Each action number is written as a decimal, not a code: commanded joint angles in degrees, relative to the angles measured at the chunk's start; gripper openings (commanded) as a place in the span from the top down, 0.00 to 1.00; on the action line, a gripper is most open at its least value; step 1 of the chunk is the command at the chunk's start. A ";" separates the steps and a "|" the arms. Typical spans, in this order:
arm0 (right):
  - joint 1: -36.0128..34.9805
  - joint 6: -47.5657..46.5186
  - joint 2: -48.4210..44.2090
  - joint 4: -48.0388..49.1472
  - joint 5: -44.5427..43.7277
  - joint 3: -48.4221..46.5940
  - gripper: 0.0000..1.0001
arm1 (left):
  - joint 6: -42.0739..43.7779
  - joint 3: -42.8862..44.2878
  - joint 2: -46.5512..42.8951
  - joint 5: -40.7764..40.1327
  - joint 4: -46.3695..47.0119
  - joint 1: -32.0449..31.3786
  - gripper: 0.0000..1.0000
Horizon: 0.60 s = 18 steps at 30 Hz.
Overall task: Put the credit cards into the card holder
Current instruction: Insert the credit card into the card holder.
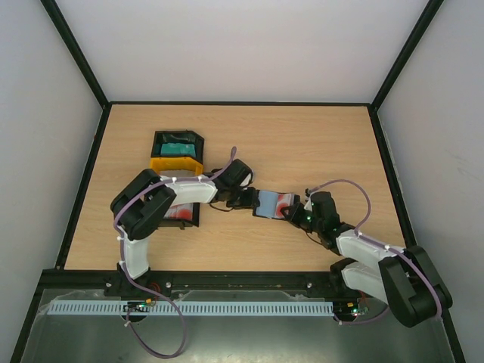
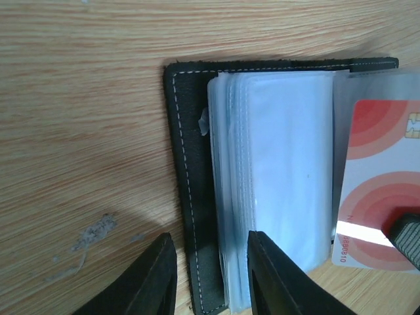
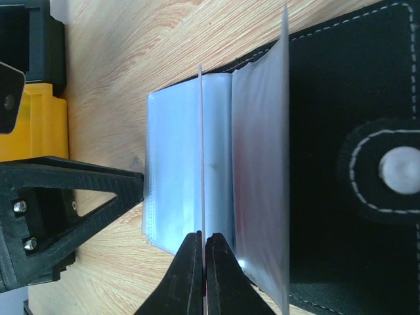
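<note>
Right pincer (image 3: pixel 204 241) clenches the red-and-white card (image 2: pixel 377 190); left pincer (image 2: pixel 211 239) straddles the card holder (image 2: pixel 190 197), grip unclear. If the holder slips, the card could miss its sleeve (image 3: pixel 259 131).

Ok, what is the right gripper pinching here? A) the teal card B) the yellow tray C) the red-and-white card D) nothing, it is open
C: the right gripper is shut on the thin edge of the red-and-white card, at the sleeves of the open card holder.

Even, bright overhead light; soft shadows on counter (image 1: pixel 302 128); glare stripe on red-and-white card (image 2: pixel 377 177); wrist-view jaws blurred.
</note>
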<state>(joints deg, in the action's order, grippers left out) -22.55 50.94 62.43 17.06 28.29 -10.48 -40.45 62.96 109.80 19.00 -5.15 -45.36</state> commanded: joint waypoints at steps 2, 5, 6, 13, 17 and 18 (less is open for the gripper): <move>0.22 -0.29 0.75 3.59 1.25 0.35 0.98 | -0.85 0.46 1.45 1.21 -1.76 -0.15 0.70; 0.22 -0.23 2.47 4.17 1.20 0.13 0.98 | -1.06 0.26 1.43 1.04 -1.95 -0.08 0.73; 0.22 -0.22 3.20 4.34 1.11 -0.02 0.98 | -1.14 0.19 1.49 0.99 -1.95 -0.15 0.74; 0.22 -0.11 7.89 6.22 2.22 -1.33 0.98 | -1.47 -0.97 1.12 1.01 -1.73 -0.15 0.75; 0.21 -0.74 8.99 5.06 4.25 -2.47 0.98 | -1.70 -1.62 1.14 1.51 -1.12 -0.22 0.76; 0.22 -0.81 9.09 4.89 4.64 -2.60 0.98 | -1.75 -1.73 1.21 1.55 -1.02 -0.24 0.77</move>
<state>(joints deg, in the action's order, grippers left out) -22.46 50.83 70.43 22.17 31.00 -11.51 -41.63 62.63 110.13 19.73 -5.15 -45.36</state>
